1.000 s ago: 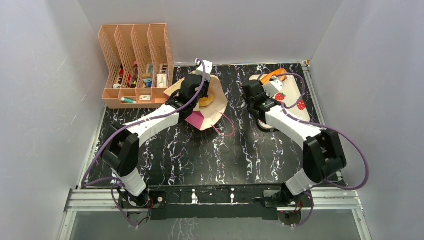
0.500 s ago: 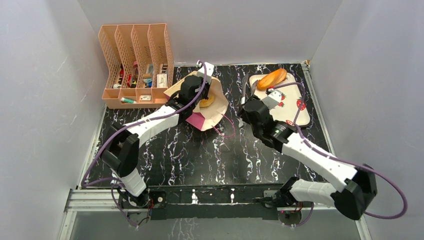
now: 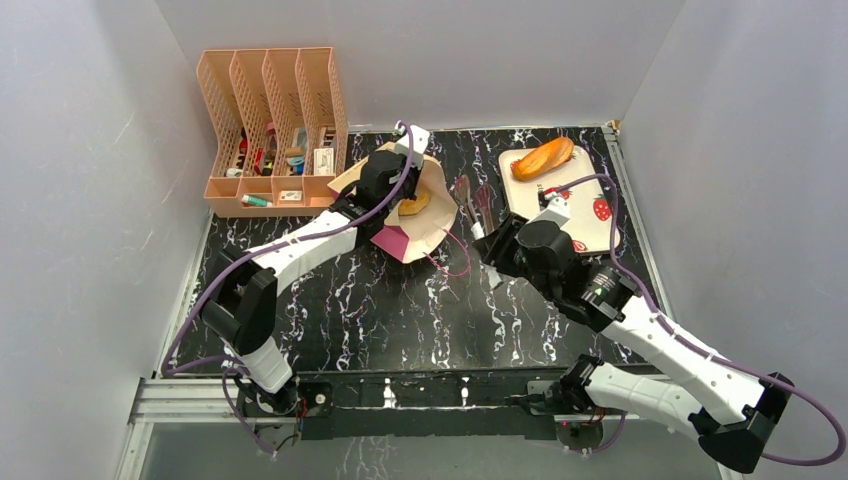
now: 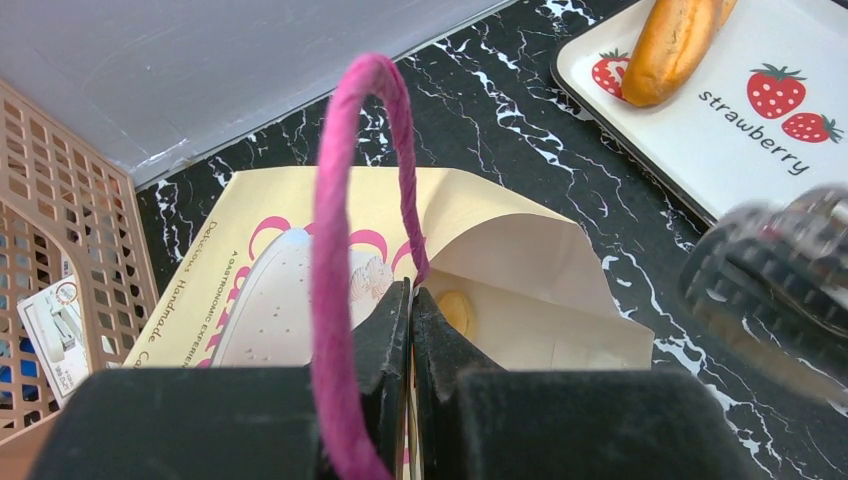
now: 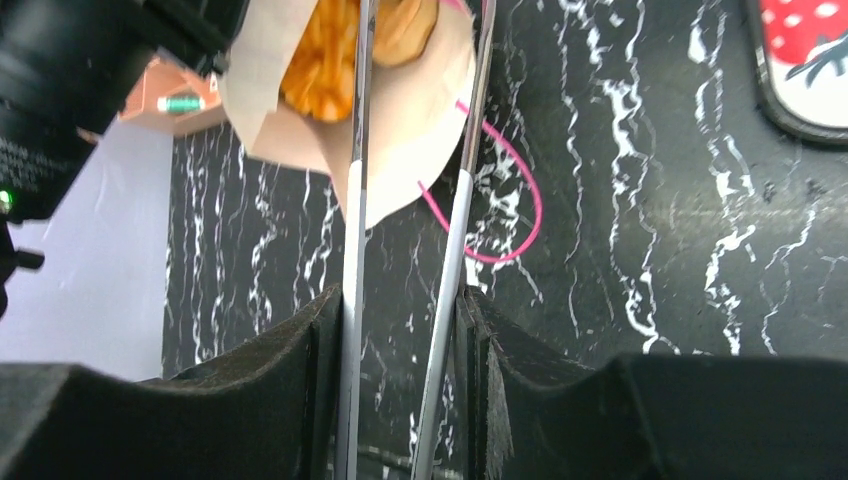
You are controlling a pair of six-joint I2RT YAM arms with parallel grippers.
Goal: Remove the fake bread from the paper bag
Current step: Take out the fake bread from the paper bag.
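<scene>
The tan and maroon paper bag (image 3: 430, 228) lies tilted at the middle back, its mouth held open toward the right. My left gripper (image 3: 404, 168) is shut on its upper rim (image 4: 411, 295), with a pink string handle (image 4: 330, 240) looped over the finger. Golden fake bread (image 3: 413, 203) sits inside the bag (image 5: 322, 70). My right gripper (image 3: 503, 250) is shut on metal tongs (image 3: 470, 205), whose two arms (image 5: 357, 200) reach toward the bag's mouth. The tongs are apart and carry nothing.
A white strawberry tray (image 3: 590, 215) at the back right holds a baguette (image 3: 543, 158). A peach file rack (image 3: 270, 130) with small items stands at the back left. The bag's other pink handle (image 3: 455, 258) trails on the black marbled table.
My right arm has swung left from the tray, leaving the baguette there, and the tongs now point at the bag's mouth. The left gripper keeps its hold on the bag's rim.
</scene>
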